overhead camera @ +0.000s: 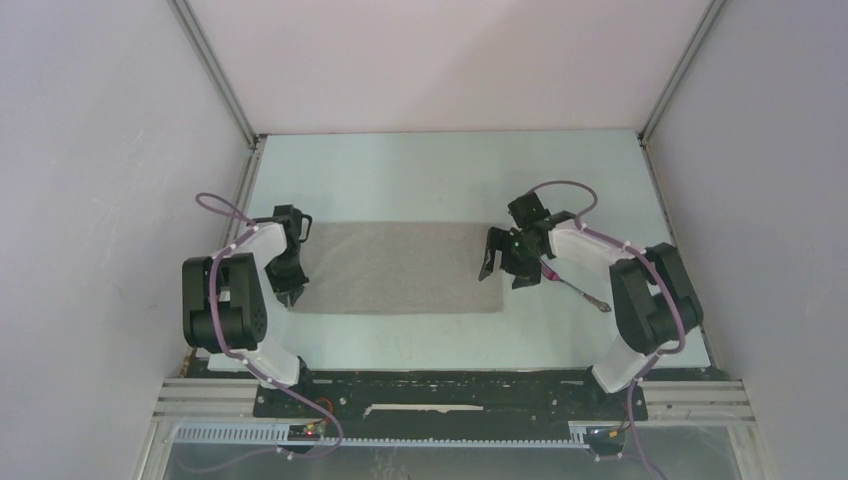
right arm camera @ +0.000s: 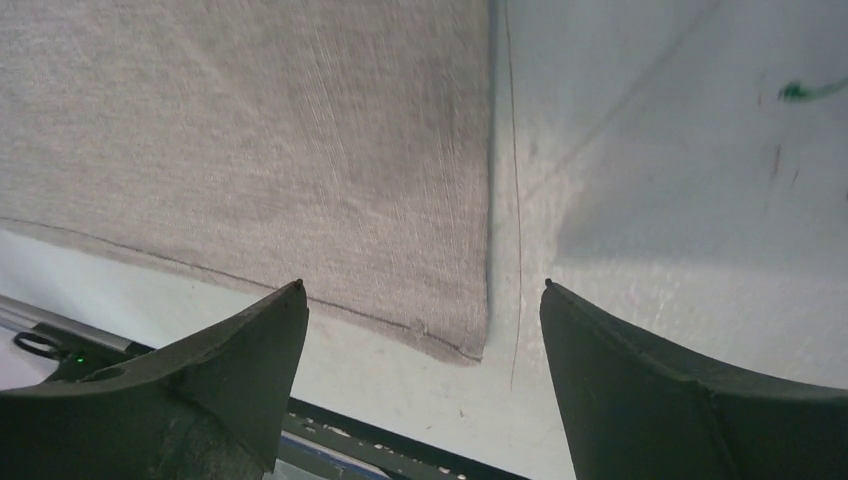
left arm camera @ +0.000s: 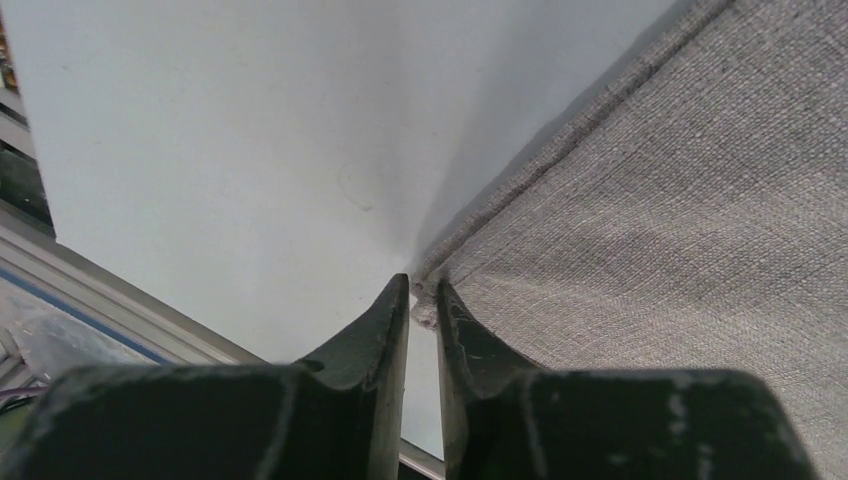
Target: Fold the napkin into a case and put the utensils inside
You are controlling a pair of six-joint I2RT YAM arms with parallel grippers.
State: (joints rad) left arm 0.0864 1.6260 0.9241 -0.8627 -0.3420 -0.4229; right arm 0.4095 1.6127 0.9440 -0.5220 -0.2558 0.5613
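The napkin [overhead camera: 395,267] lies flat as a grey-beige rectangle in the middle of the table. No case is in view. My left gripper [overhead camera: 289,296] is at its near-left corner; in the left wrist view the jaws [left arm camera: 423,290] stand a narrow slit apart, with the napkin [left arm camera: 680,200] corner loose at the tips. My right gripper [overhead camera: 503,272] hovers wide open over the near-right corner, and the napkin [right arm camera: 250,150] shows between its jaws [right arm camera: 422,285]. One utensil [overhead camera: 580,291] with a pinkish handle lies right of the napkin, partly under the right arm.
The pale table [overhead camera: 450,170] is walled on three sides. A black and metal rail [overhead camera: 450,400] runs along the near edge by the arm bases. A loose thread [right arm camera: 515,200] lies just off the napkin's right edge. A green mark [right arm camera: 800,90] is on the table.
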